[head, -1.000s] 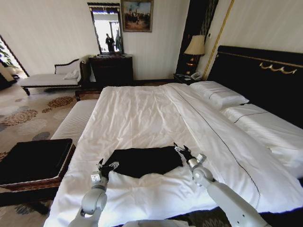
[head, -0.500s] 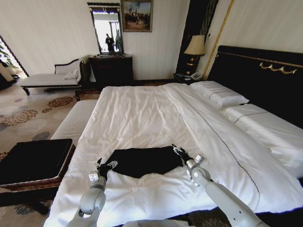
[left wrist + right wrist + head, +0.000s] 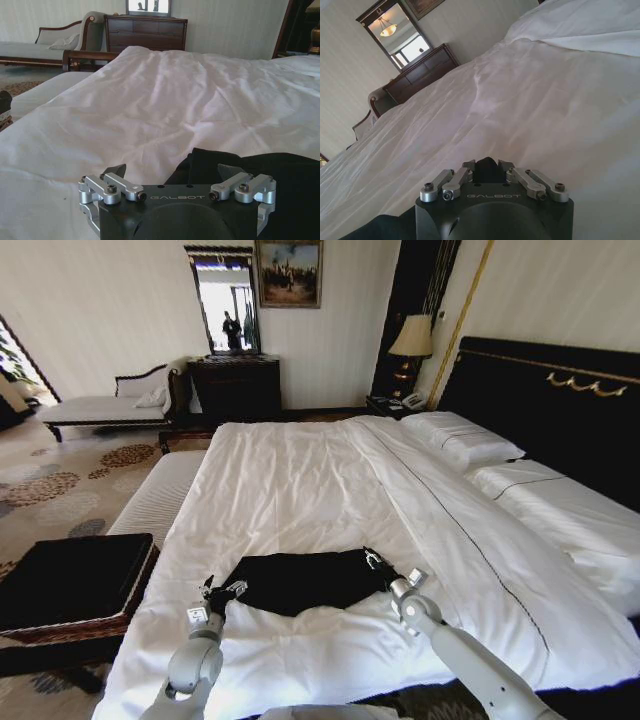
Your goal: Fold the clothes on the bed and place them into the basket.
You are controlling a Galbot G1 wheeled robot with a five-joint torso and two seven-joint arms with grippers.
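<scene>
Jaws of right gripper [image 3: 487,167] close on T-shirt [image 3: 300,582]; basket [image 3: 70,585] lining bare.

Daylight is flooding the room evenly; the lamp [image 3: 411,336] is glowing warm. The mirror [image 3: 226,302] is glaring. Head view edges are bowing; wrinkles are casting soft shadows.

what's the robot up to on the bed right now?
It is working on a black T-shirt lying near the foot of the white bed. The left gripper sits open at the shirt's left edge, fingers straddling the fabric. The right gripper is at the shirt's right edge, closing on a pinch of black cloth. The shirt lies flat on the duvet. The lined wicker basket waits on a bench to the left.
</scene>
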